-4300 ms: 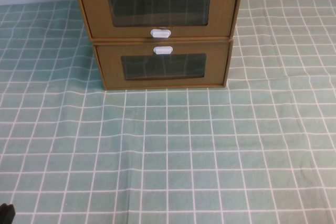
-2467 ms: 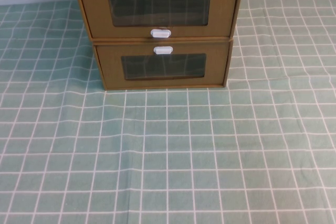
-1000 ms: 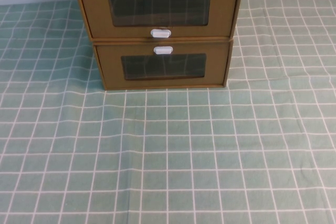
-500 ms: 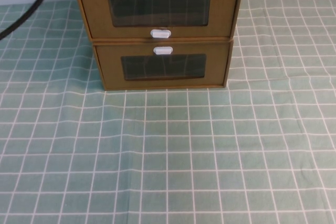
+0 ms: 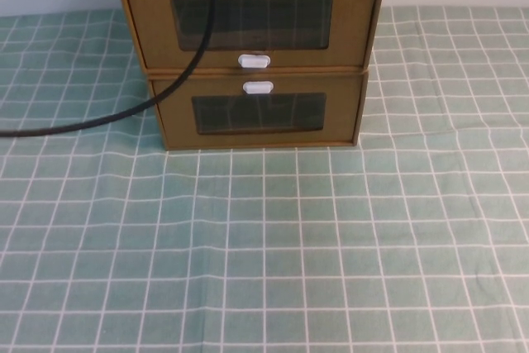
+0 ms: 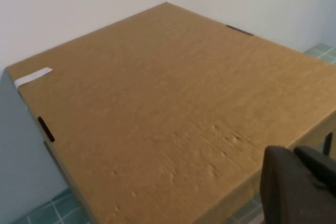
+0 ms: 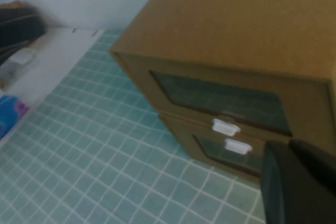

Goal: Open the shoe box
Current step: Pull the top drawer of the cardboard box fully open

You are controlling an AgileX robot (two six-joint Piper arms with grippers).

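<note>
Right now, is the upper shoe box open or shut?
Shut: upper box front sits flush. Left gripper over its top; right gripper facing its front.

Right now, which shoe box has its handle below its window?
The upper shoe box; the lower shoe box's handle sits above its window. Left gripper over the stack, right gripper before it.

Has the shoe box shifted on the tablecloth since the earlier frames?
No. The shoe box still fronts the same tablecloth grid line. The left gripper hovers above its top; the right gripper, shut, hangs raised facing its front.
</note>
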